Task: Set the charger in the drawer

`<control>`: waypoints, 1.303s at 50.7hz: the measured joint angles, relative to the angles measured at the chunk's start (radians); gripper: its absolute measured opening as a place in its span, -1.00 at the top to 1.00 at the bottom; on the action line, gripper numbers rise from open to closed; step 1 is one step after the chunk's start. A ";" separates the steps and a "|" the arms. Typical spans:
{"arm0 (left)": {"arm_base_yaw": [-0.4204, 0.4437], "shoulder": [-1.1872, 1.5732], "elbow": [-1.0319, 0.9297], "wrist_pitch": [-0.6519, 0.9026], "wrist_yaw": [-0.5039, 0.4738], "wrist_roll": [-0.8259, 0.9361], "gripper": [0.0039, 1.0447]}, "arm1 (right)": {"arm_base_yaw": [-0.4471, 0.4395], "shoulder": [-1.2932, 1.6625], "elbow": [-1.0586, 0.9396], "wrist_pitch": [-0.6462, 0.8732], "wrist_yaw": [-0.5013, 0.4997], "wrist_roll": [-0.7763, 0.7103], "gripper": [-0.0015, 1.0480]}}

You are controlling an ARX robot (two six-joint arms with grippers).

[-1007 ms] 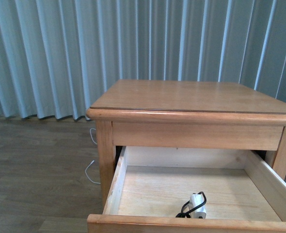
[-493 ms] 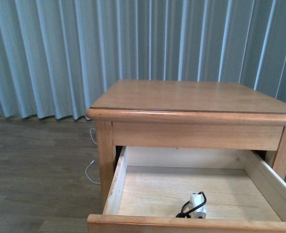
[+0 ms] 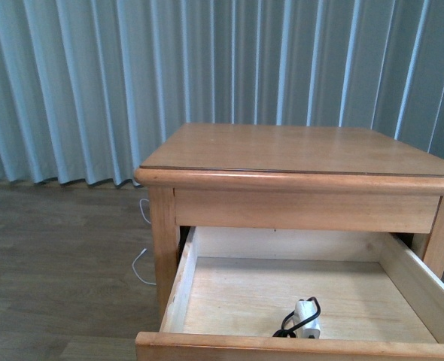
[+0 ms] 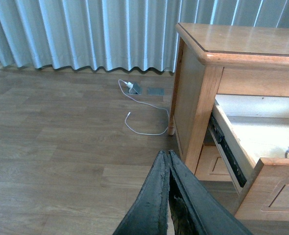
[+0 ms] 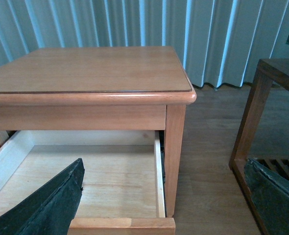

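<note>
Front view — charger (image 3: 305, 319) inside drawer (image 3: 178, 289), near front edge.

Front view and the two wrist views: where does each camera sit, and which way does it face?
Front: on the robot's body, facing the nightstand and open drawer holding the charger; no arm shows.
Left wrist: beside the nightstand's left, over the floor with a white cord; shut left fingers show.
Right wrist: above the drawer's right end; spread right fingers show.
Shared: all see the drawer.
</note>
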 joint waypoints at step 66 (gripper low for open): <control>0.000 0.000 0.000 0.000 0.000 0.002 -0.89 | 0.422 0.642 0.257 -0.409 0.138 0.220 -0.85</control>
